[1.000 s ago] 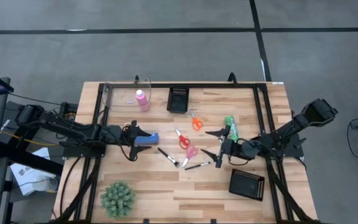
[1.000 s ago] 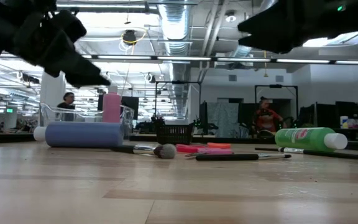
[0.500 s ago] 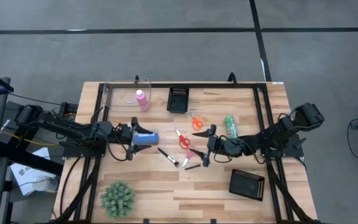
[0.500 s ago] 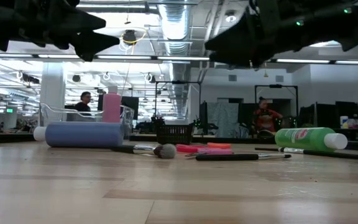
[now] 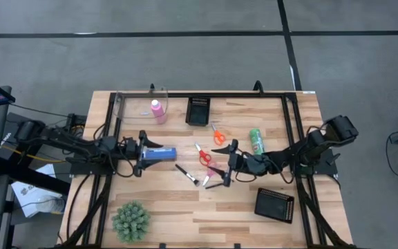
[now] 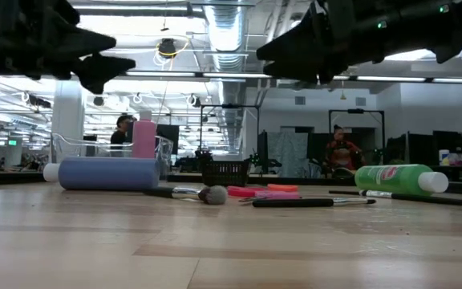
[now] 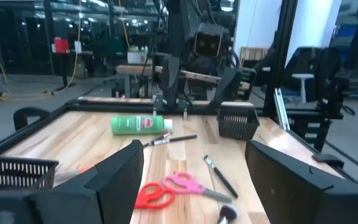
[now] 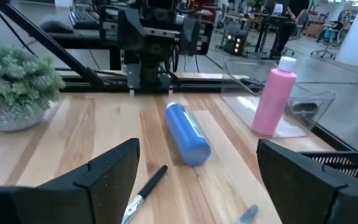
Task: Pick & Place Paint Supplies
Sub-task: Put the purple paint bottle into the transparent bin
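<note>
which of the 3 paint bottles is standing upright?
The pink bottle, upright inside the clear bin at the table's far side. The blue bottle and green bottle both lie on their sides on the bare wood.

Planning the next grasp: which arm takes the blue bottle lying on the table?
Left, probably. The left gripper hangs open right at the blue bottle. The right gripper is open too, but it sits farther off, over the pink scissors and a brush.
</note>
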Action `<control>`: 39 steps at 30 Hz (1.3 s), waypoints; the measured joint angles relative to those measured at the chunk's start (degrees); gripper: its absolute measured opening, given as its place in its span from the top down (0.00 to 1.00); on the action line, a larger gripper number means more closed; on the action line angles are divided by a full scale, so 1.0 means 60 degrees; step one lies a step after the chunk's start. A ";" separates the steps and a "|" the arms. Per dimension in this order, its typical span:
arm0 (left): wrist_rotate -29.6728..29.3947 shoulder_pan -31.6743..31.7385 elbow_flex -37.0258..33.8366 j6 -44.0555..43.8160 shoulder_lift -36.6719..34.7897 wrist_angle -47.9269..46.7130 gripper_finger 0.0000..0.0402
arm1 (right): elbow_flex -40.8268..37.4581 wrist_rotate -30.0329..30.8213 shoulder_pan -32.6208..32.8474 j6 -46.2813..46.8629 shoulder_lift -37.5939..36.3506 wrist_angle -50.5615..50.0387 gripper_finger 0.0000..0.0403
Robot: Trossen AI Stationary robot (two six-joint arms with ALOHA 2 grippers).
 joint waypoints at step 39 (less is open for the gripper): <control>-0.1455 -0.0013 0.1950 -0.1639 -0.0034 -0.6369 0.32 | -0.0007 0.0019 -0.0641 0.1124 -0.0074 -0.1536 0.10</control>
